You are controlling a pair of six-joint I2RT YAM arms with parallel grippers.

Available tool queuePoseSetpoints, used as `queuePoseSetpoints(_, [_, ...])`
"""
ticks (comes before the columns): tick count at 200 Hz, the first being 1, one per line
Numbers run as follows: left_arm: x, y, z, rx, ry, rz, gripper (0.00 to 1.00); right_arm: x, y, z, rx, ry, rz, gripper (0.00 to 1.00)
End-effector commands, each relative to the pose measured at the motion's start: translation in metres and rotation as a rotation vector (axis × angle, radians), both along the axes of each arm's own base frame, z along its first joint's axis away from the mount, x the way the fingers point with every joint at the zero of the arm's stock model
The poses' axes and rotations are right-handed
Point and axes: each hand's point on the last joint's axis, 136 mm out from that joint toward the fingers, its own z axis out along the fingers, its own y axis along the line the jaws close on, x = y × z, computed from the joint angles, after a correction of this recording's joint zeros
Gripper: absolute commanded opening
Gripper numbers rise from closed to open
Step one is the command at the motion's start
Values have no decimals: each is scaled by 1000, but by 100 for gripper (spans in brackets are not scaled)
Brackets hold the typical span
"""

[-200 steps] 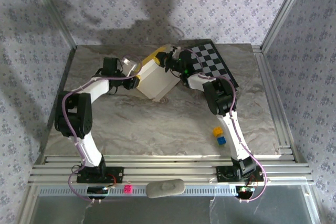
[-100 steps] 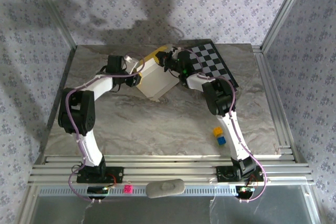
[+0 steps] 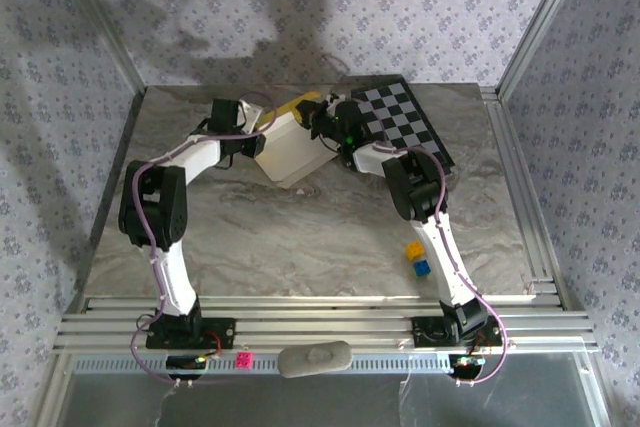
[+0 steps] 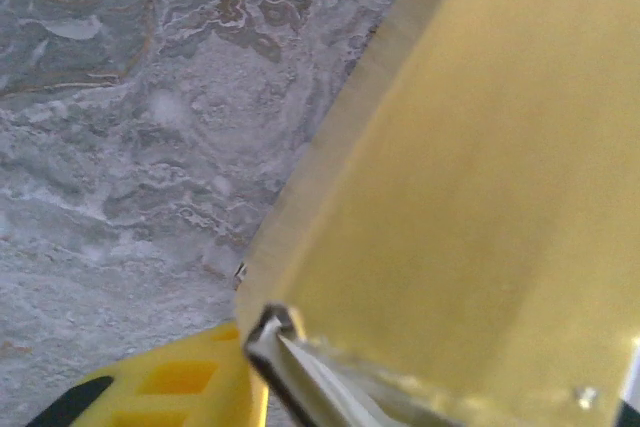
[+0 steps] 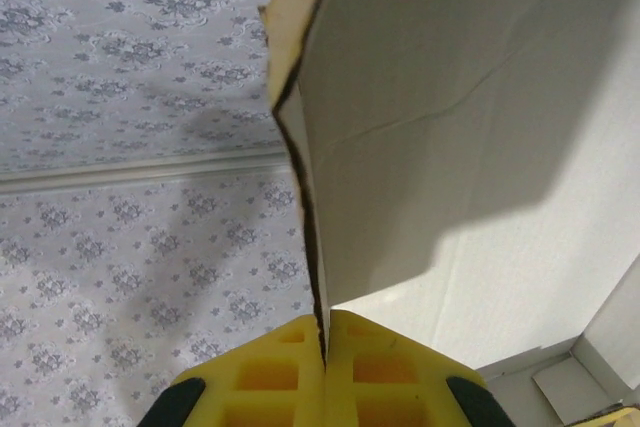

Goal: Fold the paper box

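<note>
Two arms on one paper box [image 3: 292, 150], which sits mid-table at the far side, just left of the chequered board [image 3: 400, 122]. Over the last second the left arm swung in and toward the far edge, and the box slid a little that way with it while its pale inside stayed face up. I read that as the left side panel being pushed upright, so the fold is underway but not closed. Right gripper [image 5: 325, 342] has its yellow pads pressed together on the edge of a cardboard panel, and it has held that pinch at the far right corner. Left gripper [image 3: 257, 139] is hard against the box's yellow outer face. From its wrist I see one yellow pad [image 4: 170, 387] beside the panel edge, but I can't tell if it's clamped or just pushing. Count: one box, one board, two small cubes near the right arm, one yellow [image 3: 413, 249] and one blue [image 3: 421, 267].
</note>
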Motion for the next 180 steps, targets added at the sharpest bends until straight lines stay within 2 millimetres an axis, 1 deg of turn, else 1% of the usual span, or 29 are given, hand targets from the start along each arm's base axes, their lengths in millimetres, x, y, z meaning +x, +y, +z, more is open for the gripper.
queuePoseSetpoints(1, [13,4,7,3,-7,68,33,-9,8,-7,2,52,1,0])
queuePoseSetpoints(28, [16,5,5,0,4,95,28,-8,8,-9,4,78,-21,0])
queuePoseSetpoints(52, [18,8,4,7,19,129,22,-8,9,-9,13,103,-43,0])
queuePoseSetpoints(70, [20,12,2,12,35,163,16,-9,10,-9,12,120,-61,0])
queuePoseSetpoints(128, [24,21,-5,13,69,254,3,-15,10,-13,-9,193,-107,0])
queuePoseSetpoints(150, [24,19,-8,7,83,260,4,-16,11,-15,-24,208,-106,0])
queuePoseSetpoints(180, [26,20,-11,11,95,267,16,-15,9,-18,-24,219,-109,0])
